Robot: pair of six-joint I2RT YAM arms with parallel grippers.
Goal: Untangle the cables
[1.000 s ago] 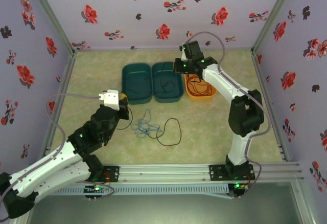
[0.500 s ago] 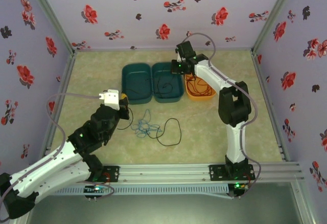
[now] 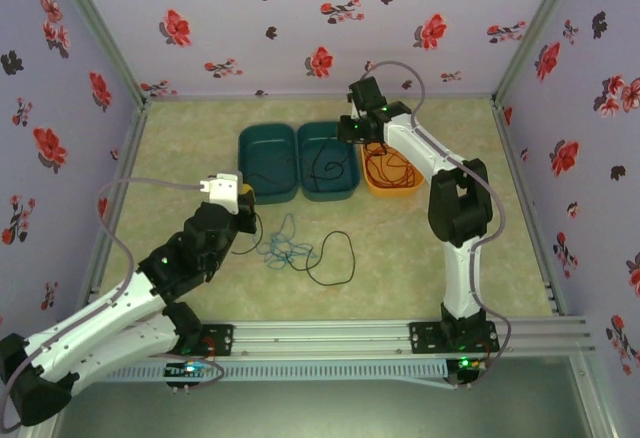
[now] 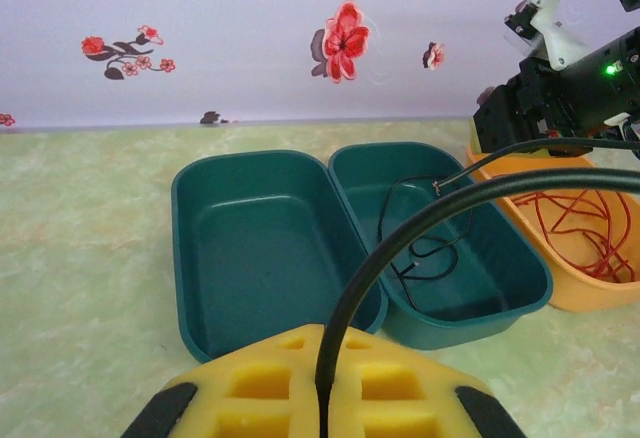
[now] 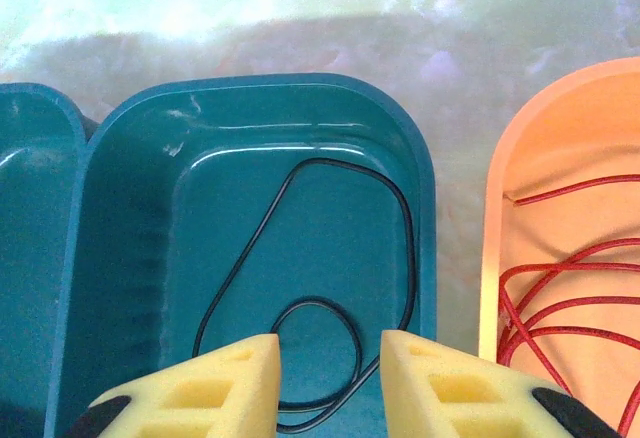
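Observation:
A blue cable point(image 3: 284, 249) lies tangled with a black cable point(image 3: 343, 255) on the table in front of the bins. My left gripper point(image 3: 243, 196) is shut on the black cable point(image 4: 400, 228), which rises from between the yellow pads point(image 4: 260, 388) and arcs right. My right gripper point(image 3: 352, 134) hangs open over the right teal bin point(image 3: 345, 190). Its fingers point(image 5: 200, 393) hold nothing. A thin black cable point(image 5: 405, 228) lies coiled in that bin. Red cable point(image 5: 560, 308) fills the orange bin point(image 3: 412, 191).
The left teal bin point(image 4: 260, 248) has nothing in it and sits against the right teal bin point(image 4: 520, 293). The orange bin point(image 4: 585, 298) stands to their right. Floral walls close the table on three sides, and a rail point(image 3: 330, 336) runs along the near edge.
My right gripper has come down a little over the right teal bin. My left gripper has stayed nearly still with the black cable.

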